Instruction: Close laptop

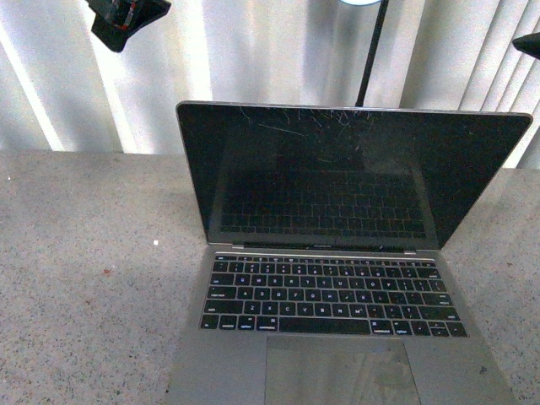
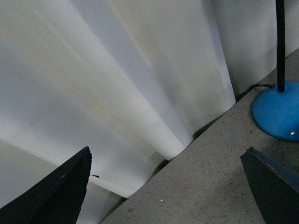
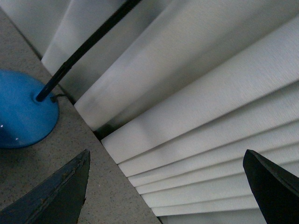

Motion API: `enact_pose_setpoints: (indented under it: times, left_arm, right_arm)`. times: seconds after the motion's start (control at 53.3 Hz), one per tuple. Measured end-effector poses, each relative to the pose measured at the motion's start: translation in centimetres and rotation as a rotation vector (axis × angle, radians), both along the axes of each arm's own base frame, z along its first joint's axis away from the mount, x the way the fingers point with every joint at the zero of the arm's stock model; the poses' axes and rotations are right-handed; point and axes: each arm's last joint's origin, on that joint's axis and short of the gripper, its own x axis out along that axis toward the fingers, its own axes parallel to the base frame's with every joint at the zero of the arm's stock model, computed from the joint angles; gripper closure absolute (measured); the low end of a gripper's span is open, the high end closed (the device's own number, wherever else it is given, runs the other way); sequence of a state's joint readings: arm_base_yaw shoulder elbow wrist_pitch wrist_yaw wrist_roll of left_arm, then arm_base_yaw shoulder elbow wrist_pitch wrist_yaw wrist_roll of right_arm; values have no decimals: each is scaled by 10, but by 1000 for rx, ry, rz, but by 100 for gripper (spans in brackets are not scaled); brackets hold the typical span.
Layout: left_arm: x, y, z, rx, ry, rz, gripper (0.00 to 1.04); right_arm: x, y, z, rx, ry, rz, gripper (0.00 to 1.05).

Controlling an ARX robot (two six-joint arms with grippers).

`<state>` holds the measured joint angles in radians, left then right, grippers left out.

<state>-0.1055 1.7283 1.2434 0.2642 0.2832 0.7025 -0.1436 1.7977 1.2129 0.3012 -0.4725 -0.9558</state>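
The laptop [image 1: 337, 270] stands open on the grey speckled table [image 1: 84, 278], in the front view's centre right. Its black screen is upright, scratched near the top, and its black keys and trackpad face me. My left gripper [image 1: 126, 18] hangs high at the top left, far above the table and left of the lid. My right gripper [image 1: 527, 42] shows only as a dark tip at the top right edge. In the left wrist view the gripper [image 2: 170, 186] is open and empty. In the right wrist view the gripper [image 3: 168, 186] is open and empty. The laptop shows in neither wrist view.
A lamp with a blue round base [image 2: 278, 112] and thin black stem [image 1: 371, 51] stands behind the laptop; the base also shows in the right wrist view [image 3: 23, 112]. White pleated curtains [image 1: 253, 67] hang along the table's far edge.
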Motion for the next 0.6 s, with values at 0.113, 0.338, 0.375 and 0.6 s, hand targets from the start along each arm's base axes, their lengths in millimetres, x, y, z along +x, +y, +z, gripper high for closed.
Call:
enact_pose_setpoints:
  times: [0.113, 0.338, 0.375, 0.6]
  left_arm:
    - [10, -7, 12, 112, 21, -51, 7]
    - [27, -26, 14, 288, 68, -134, 7]
    - [29, -30, 13, 316, 71, -144, 7]
    - [34, -50, 11, 418, 91, -222, 7]
  right_arm:
    - [12, 2, 3, -70, 16, 78, 7]
    - [26, 6, 19, -143, 43, 220, 7]
    - [28, 7, 20, -146, 54, 246, 7]
    - [36, 17, 21, -179, 111, 307, 7]
